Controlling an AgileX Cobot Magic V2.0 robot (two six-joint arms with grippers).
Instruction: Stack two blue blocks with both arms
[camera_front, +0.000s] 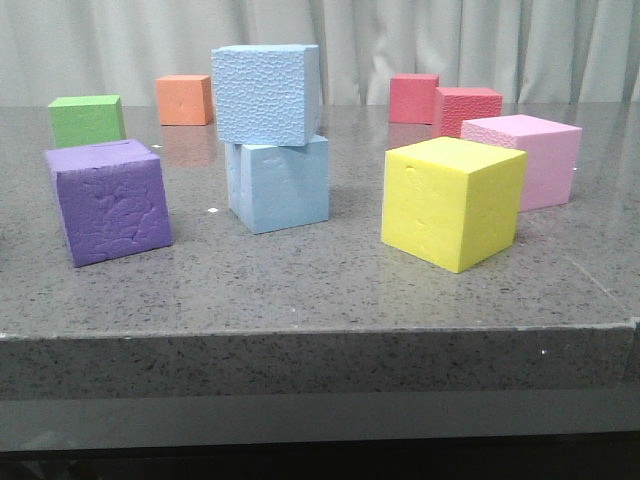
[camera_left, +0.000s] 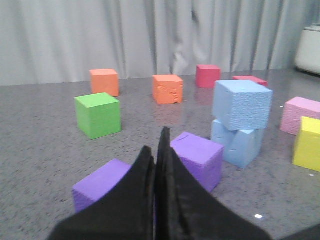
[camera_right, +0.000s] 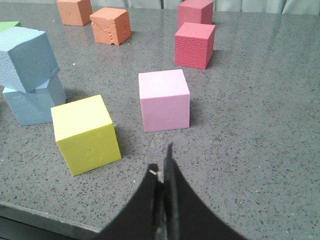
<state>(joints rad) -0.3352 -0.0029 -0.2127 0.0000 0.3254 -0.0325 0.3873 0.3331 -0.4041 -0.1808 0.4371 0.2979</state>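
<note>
We saw the pebbled blue block stacked, slightly offset, on the smoother blue block. Both the left gripper and right gripper were clenched, grasping nothing.

pebbled sky-blue block, smoother sky-blue block, speckled grey table, black tools.

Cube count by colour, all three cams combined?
Blue cubes: 2, stacked
Purple cubes: 2
Orange cubes: 2
Red cubes: 2
Green cube: 1
Yellow cube: 1
Pink cube: 1
Total: 11
</note>
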